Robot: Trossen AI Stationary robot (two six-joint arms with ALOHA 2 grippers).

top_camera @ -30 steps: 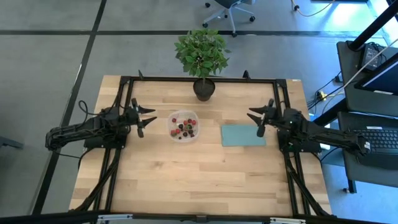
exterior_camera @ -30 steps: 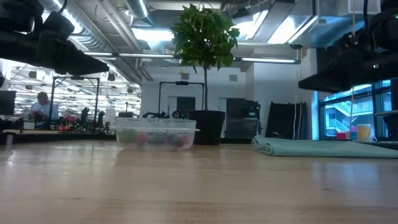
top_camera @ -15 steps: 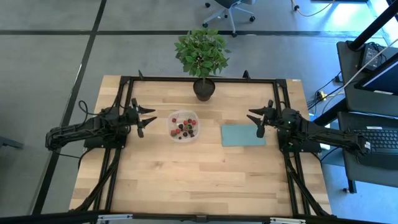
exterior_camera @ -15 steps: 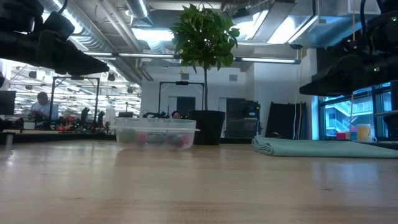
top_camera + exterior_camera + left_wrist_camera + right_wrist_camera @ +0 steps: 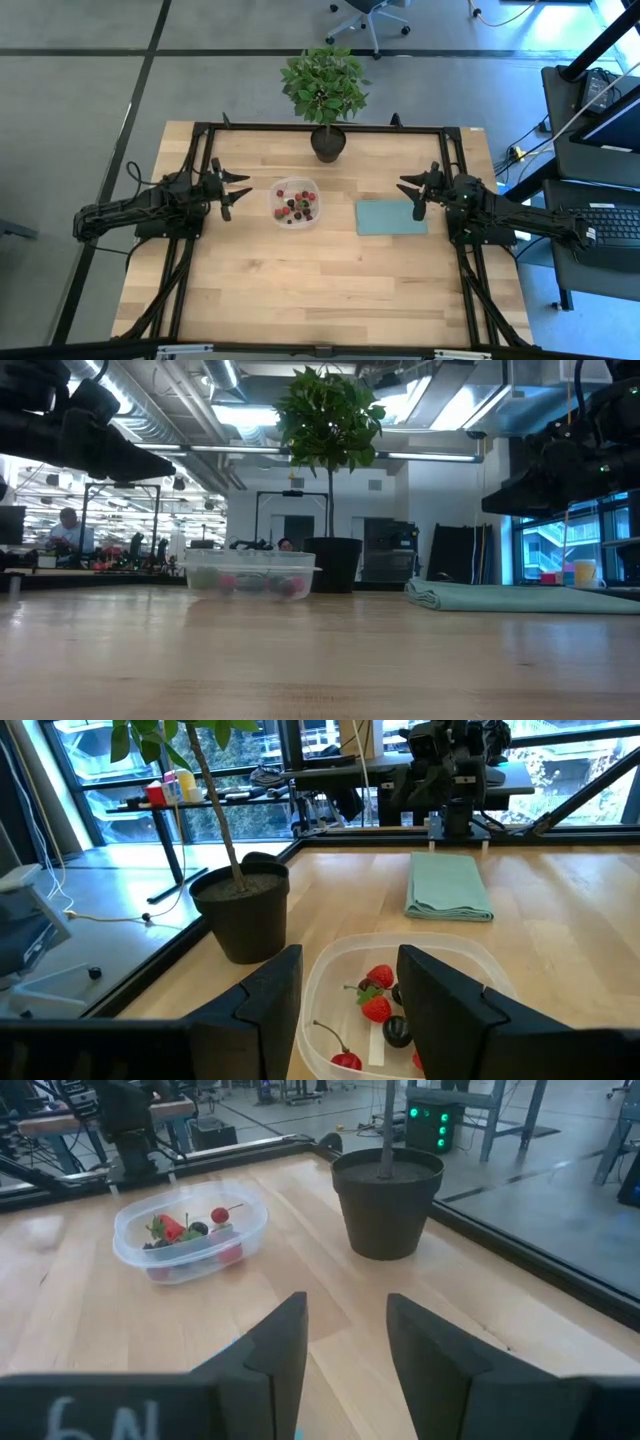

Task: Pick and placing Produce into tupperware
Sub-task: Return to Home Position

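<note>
The clear tupperware (image 5: 295,201) stands on its base on the wooden table, left of centre; red and dark berries (image 5: 297,206) lie inside it. It also shows in the low view as the tupperware (image 5: 251,572), in the left wrist view as the tupperware (image 5: 402,1005), and in the right wrist view as the tupperware (image 5: 190,1230). My left gripper (image 5: 232,192) hovers open above the table just left of the container, empty. My right gripper (image 5: 412,194) hovers open over the right end of the teal sheet, empty.
A potted plant (image 5: 325,95) stands at the table's far edge, behind the container. A folded teal sheet (image 5: 390,217) lies flat right of the container. Bare wood spans the near half of the table (image 5: 320,290). A person (image 5: 66,528) sits far off in the room.
</note>
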